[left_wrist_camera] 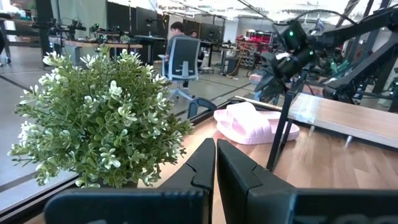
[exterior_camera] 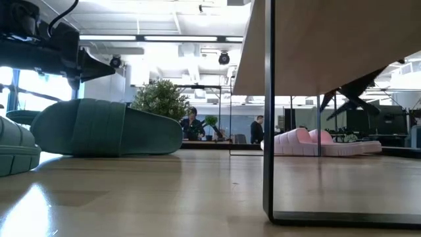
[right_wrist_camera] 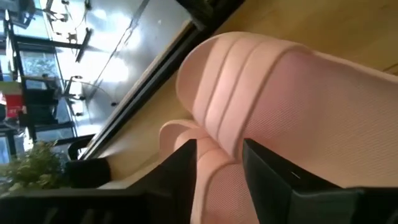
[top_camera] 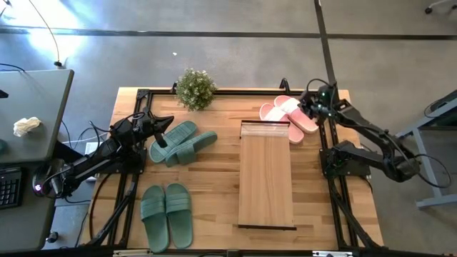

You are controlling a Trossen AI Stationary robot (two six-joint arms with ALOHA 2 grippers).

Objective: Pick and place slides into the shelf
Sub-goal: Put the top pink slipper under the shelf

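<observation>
**Op A:** Going left to right, with the shelf (top_camera: 266,174) as my marker. Left of it, 2 green pairs of slides: one (top_camera: 166,215) off its near corner, the other (top_camera: 183,143) level with its far half. My left pincer (top_camera: 163,122) hangs just beyond that second pair, fingers pressed together, holding nothing.

**Op B:** And right of the shelf?

**Op A:** The pink slides (top_camera: 288,114) lie at its far right corner, touching its far edge. My right pincer (right_wrist_camera: 217,163) hovers above them, fingers part-way apart with nothing between them.

**Op B:** Risks?

**Op A:** If the bite is shallow on soft foam, 1 slide could slip out on the lift. The pair overlaps, so the other may drag. The shelf's edge is close enough to snag.

**Op B:** Any writing?

**Op A:** None that I can read.
</observation>
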